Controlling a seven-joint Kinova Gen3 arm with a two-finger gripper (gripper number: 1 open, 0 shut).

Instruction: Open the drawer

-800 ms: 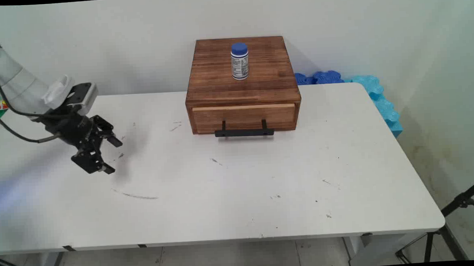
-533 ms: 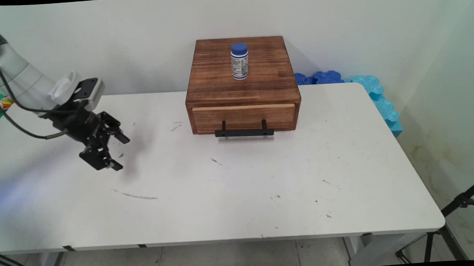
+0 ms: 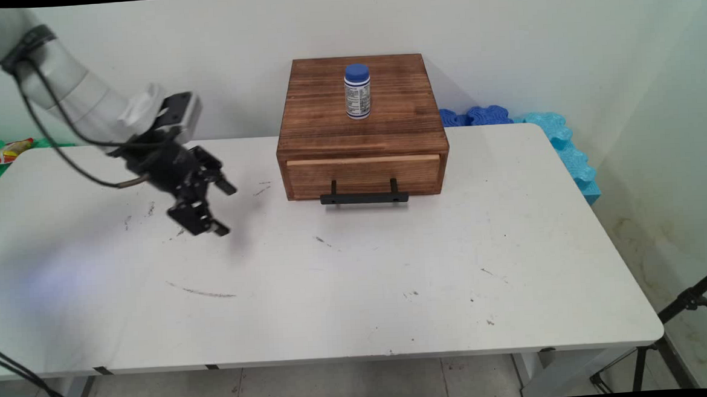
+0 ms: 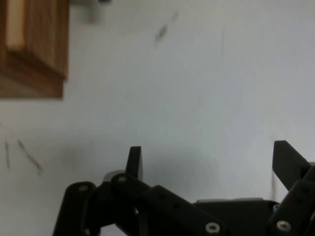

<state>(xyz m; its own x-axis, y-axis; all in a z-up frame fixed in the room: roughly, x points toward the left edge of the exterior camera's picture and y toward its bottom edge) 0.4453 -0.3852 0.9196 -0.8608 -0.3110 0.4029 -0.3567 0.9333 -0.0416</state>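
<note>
My black gripper [image 3: 226, 210] hangs open and empty over the left half of the white table [image 3: 334, 296], a short way left of a wooden drawer box [image 3: 362, 131]. The box's drawer is shut and has a black bar handle [image 3: 364, 198] low on its front. A white bottle with a blue cap [image 3: 357, 92] stands upright on the box's top. In the hand view my gripper [image 4: 209, 160] points at bare tabletop, its fingers [image 4: 134, 162] spread wide, and a corner of the wooden box [image 4: 34, 49] shows at the upper left.
Blue foam pieces [image 3: 525, 129] lie behind the table's far right corner. A green and red packet [image 3: 6, 153] lies at the far left edge. A black tripod leg [image 3: 686, 302] stands off the table's right side. The tabletop bears dark scuff marks [image 3: 204, 291].
My arm has swung right and slightly away from the camera, bringing the gripper nearer the wooden box. The fingers stay open. Box and bottle have not moved.
</note>
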